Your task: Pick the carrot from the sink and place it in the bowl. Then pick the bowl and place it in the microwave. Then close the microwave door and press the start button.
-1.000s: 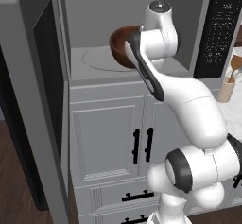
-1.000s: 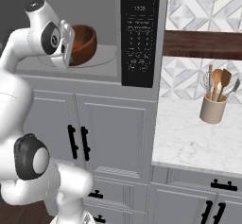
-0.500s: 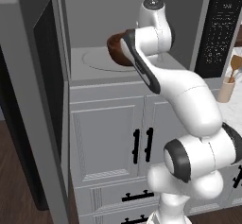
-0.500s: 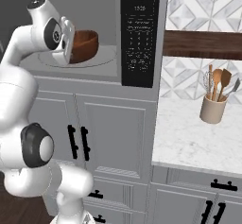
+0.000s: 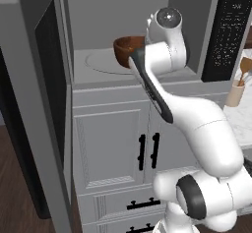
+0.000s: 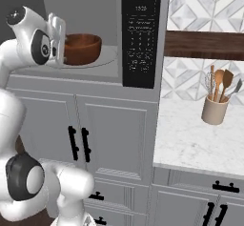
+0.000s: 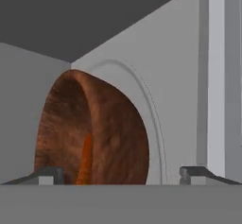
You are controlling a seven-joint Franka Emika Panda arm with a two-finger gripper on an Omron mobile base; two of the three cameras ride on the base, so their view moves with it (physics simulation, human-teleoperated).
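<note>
Microwave [image 6: 114, 72] panel [image 6: 142, 34] shows tiny, unreadable white markings.

The bowl [image 6: 82, 48] sits on the turntable [image 5: 98, 62] inside the microwave [image 6: 90, 10], carrot [image 7: 85, 161] in it; the control panel [image 6: 141, 34] lies right, utensil crock [image 6: 213, 109] on the surface [image 6: 190, 139] at frame right.

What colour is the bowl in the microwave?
The bowl is reddish-brown, like wood. The right base view shows it best.

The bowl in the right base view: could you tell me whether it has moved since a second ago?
Yes. The bowl has come down and now sits level on the turntable; earlier it was tilted above it.
</note>
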